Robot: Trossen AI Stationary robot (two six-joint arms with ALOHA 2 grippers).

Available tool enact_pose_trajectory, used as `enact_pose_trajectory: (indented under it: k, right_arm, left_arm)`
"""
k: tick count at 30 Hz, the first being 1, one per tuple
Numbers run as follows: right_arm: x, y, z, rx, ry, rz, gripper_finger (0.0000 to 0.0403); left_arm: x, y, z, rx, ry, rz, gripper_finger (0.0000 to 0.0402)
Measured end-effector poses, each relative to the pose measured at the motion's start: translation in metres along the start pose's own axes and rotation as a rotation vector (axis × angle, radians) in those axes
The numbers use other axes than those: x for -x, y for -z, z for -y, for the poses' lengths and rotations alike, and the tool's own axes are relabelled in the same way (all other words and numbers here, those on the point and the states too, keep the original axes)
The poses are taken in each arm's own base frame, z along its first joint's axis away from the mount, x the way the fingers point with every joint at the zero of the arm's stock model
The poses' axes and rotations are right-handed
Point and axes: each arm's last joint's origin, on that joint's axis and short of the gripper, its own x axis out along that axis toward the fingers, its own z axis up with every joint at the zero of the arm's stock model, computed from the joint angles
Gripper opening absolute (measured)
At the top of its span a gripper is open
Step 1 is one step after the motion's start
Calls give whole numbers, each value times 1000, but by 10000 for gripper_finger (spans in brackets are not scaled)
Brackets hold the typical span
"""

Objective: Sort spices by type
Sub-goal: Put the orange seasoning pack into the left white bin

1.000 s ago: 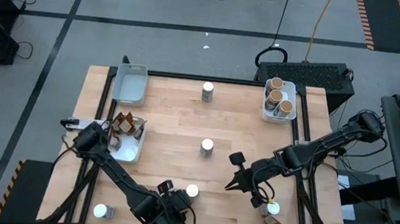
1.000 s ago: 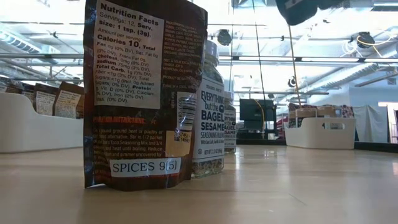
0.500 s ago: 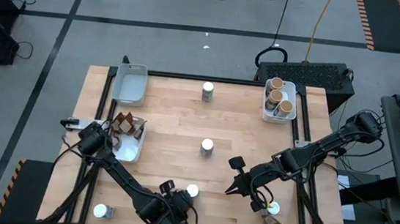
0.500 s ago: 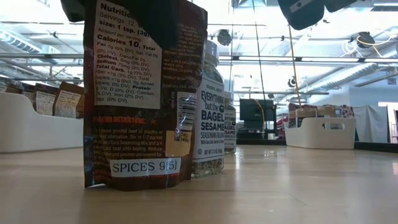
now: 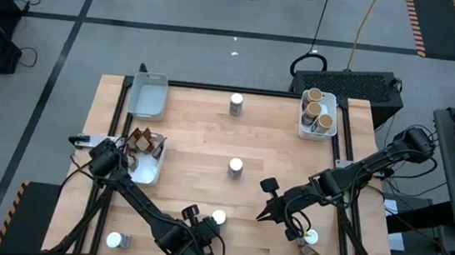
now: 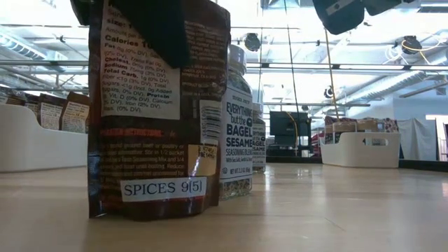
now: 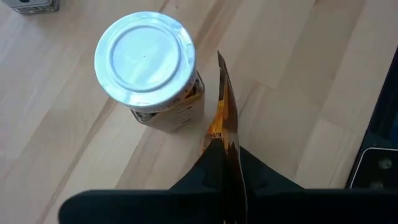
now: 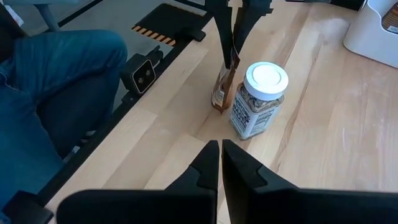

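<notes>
1. The left hand (image 7: pixel 225 163) is reaching down at the near edge of the table (image 5: pixel 200 154) and is squeezing the top of a brown spice packet (image 6: pixel 157 112) between its closed fingers.
2. The packet is standing upright on the table, just beside a white-lidded bagel seasoning jar (image 7: pixel 152 71).
3. The right hand (image 8: pixel 219 155) is hanging above the table's near right part with its two fingers pressed together, holding nothing.
4. It is pointing toward the packet and jar.
5. More packets are sitting in a white tray (image 5: pixel 148 168) on the left.
6. Cork-topped jars (image 5: pixel 318 111) are sitting in a tray at the far right.
</notes>
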Motion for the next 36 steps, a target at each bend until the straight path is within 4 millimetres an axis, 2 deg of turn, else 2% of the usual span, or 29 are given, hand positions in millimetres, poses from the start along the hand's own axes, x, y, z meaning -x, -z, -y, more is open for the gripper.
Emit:
enact_pose_trajectory:
  k: [6,13,23,33,36]
  right_arm:
    - [0,0,0,-2,0,0,0]
    - [0,0,0,-2,0,-3,0]
    - [0,1,0,-3,0,-5,0]
    - [0,1,0,-3,0,-5,0]
    - [0,0,0,-2,0,-4,0]
  left_arm:
    - [11,-4,-2,9,21,4,3]
    - [47,-12,-18,43,6,23,2]
    - [100,-17,-54,155,-92,37,1]
    - [118,-21,-92,215,-295,-30,1]
    - [121,-27,-99,222,-295,-37,0]
